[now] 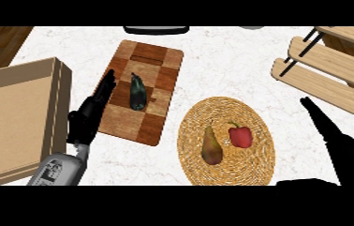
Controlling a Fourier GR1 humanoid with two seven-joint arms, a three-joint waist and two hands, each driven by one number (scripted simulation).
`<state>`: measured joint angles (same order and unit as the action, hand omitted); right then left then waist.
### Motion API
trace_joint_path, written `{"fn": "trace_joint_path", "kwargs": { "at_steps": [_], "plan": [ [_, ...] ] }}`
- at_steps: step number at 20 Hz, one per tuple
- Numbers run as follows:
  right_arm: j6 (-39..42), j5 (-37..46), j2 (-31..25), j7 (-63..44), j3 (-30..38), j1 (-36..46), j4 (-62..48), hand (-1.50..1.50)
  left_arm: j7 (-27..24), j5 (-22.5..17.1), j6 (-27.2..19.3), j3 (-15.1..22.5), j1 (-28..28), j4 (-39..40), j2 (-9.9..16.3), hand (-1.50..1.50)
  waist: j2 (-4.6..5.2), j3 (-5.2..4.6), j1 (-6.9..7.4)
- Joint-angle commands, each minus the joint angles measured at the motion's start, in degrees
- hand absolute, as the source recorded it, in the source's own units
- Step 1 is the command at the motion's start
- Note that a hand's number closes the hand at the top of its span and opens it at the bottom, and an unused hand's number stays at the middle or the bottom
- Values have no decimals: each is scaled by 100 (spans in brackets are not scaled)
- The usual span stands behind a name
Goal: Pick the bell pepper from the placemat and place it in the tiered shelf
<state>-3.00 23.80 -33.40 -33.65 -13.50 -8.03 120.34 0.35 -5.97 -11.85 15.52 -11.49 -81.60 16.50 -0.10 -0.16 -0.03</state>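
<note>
Left hand is all black with slim fingers, on a grey metal-looking forearm with dark markings; right hand is plain black too.

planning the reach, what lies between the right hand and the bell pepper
In the head view, between the right hand and the bell pepper lie only the woven placemat edge and bare counter; nothing stands there.

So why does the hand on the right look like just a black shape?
In the head view, the right hand shows as a flat dark silhouette with no detail; the left hand is dark too, but its shape still reads against the cutting board.
</note>
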Motion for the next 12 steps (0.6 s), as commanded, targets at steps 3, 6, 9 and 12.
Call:
{"fn": "trace_joint_path", "kwargs": {
  "at_steps": [3,6,9,12],
  "plan": [
    [459,891,655,-1531,-739,680,373,-150,72,89,238,-159,276,-469,98,0,3,12,40],
    [600,973,996,-1296,-632,1147,-192,-150,-234,317,186,-252,-39,237,-281,0,17,14,21],
    [522,1651,1134,-1240,-976,352,390,-150,-45,277,408,-499,170,20,-196,0,7,15,-9],
    [326,1994,1309,-997,-1035,110,205,-150,304,473,465,-462,79,-320,-212,0,4,16,-10]
  ]
}}
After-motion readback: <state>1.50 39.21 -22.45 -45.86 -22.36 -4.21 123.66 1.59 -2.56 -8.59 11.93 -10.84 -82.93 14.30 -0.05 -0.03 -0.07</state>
